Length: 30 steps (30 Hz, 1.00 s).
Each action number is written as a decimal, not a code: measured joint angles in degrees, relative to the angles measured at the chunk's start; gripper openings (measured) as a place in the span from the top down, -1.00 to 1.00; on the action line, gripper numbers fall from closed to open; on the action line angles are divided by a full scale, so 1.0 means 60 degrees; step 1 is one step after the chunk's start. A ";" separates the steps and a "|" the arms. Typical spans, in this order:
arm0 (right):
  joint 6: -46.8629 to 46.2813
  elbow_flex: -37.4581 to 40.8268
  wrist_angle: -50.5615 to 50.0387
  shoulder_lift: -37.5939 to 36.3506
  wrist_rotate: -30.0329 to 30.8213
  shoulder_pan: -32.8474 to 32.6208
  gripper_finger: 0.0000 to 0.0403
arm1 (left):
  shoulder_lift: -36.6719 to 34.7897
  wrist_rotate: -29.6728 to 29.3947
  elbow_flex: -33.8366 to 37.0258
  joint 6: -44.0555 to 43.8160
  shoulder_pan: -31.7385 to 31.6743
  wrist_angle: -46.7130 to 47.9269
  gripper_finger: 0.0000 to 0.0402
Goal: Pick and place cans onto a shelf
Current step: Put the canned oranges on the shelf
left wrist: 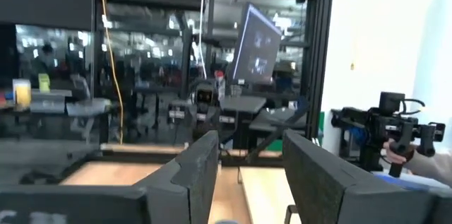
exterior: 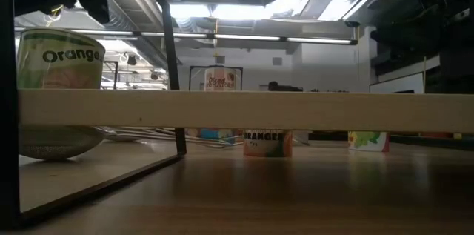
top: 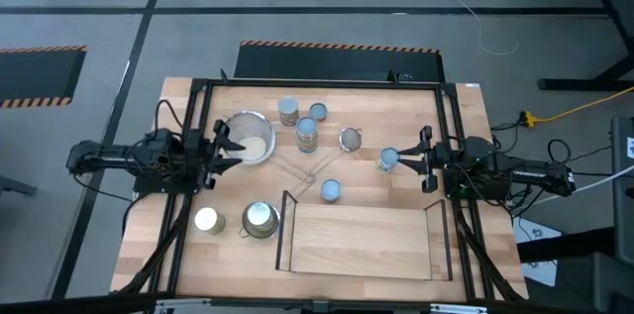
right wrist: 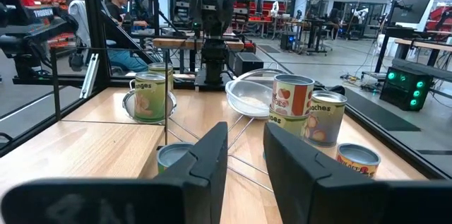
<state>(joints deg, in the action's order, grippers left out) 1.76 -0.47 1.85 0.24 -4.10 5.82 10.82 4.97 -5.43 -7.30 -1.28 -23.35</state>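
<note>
Several cans stand upright on their bases on the wooden table. Three are at the far middle (top: 307, 134), one is green-labelled (top: 388, 160), one stands at the centre (top: 331, 190), and two stand near left (top: 261, 220). The shelf (top: 362, 240), a light board with black end rails, stands at the near middle and bears nothing; its board also crosses the low view (exterior: 244, 109). My right gripper (top: 408, 160) is open and level, its fingertips just short of the green-labelled can; it also shows in its wrist view (right wrist: 246, 160). My left gripper (top: 226, 151) is open by the large strainer's left rim; it also shows in its wrist view (left wrist: 251, 174).
A large wire strainer stands at the far left, its long handle reaching toward the centre. A round wire strainer (top: 352, 139) lies between the far cans and my right gripper. A black frame (top: 198, 86) runs around the table. A person sits beyond the table (right wrist: 116, 5).
</note>
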 joint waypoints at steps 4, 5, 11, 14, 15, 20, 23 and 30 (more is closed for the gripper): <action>0.0003 0.0000 0.0004 0.0001 0.0000 0.0000 0.51 | 0.1439 -0.0036 -0.0920 -0.0191 0.0063 0.0226 0.25; 0.0001 0.0000 0.0004 0.0001 0.0000 -0.0001 0.51 | 0.1824 -0.0073 -0.1206 -0.0192 0.0101 0.0349 0.25; 0.0000 0.0000 0.0000 -0.0002 0.0000 -0.0004 0.51 | 0.3853 -0.0435 -0.3389 -0.0420 0.0428 0.2827 0.26; 0.0004 0.0000 0.0000 -0.0002 0.0000 0.0000 0.51 | 0.4710 -0.0851 -0.4653 -0.1076 0.0628 0.4953 0.26; 0.0004 0.0000 0.0003 -0.0001 0.0000 -0.0003 0.51 | 0.4973 -0.0966 -0.5062 -0.1355 0.0705 0.5699 0.26; 0.0004 0.0000 0.0000 -0.0001 0.0000 -0.0001 0.51 | 0.6241 -0.0989 -0.6889 -0.3169 0.1125 0.9124 0.26; 0.0004 0.0000 0.0001 0.0001 0.0001 -0.0001 0.51 | 0.6874 -0.0924 -0.7673 -0.4407 0.1462 1.0811 0.26; 0.0004 0.0000 0.0000 -0.0002 0.0000 0.0000 0.51 | 0.8042 -0.0281 -0.8328 -0.6780 0.2252 1.2733 0.26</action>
<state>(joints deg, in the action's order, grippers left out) 1.78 -0.47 1.85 0.23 -4.10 5.82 59.07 3.29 -55.40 -47.98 12.23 53.05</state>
